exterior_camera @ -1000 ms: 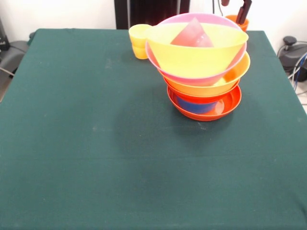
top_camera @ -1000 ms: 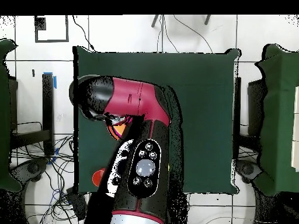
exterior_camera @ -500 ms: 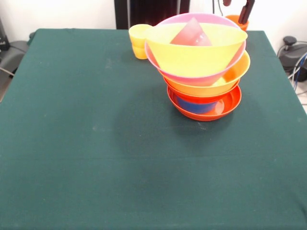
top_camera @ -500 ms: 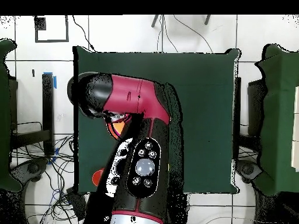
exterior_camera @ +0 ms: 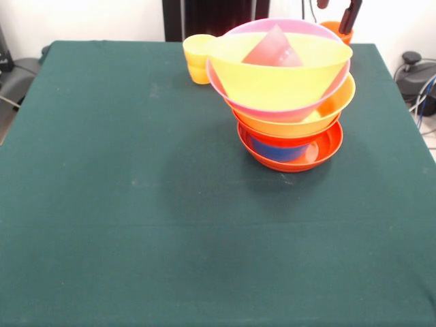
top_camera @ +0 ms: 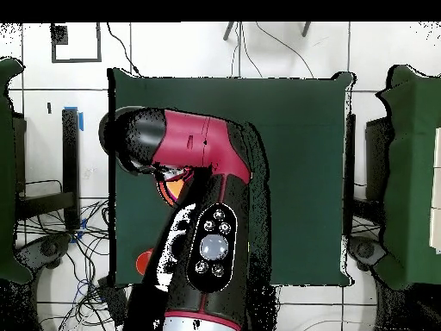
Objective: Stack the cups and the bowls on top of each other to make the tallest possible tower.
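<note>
From the front, the tower (exterior_camera: 289, 102) of shiny round plastic bowls sits toward the table's (exterior_camera: 136, 225) back right. A red-pink cup (exterior_camera: 272, 48) lies tilted inside the yellow top bowl (exterior_camera: 272, 75). A small blue bowl (exterior_camera: 278, 148) rests in the flat red-orange bottom bowl (exterior_camera: 320, 153). A yellow cup (exterior_camera: 197, 58) stands just behind. The gripper (exterior_camera: 344, 13) hangs over an orange cup (exterior_camera: 338, 30); it is open.

From above, the red arm (top_camera: 202, 172) hides the bowls.

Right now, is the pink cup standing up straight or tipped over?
Tipped. The pink cup leans slantwise inside the yellow bowl atop the tower, resting against its wall.
</note>
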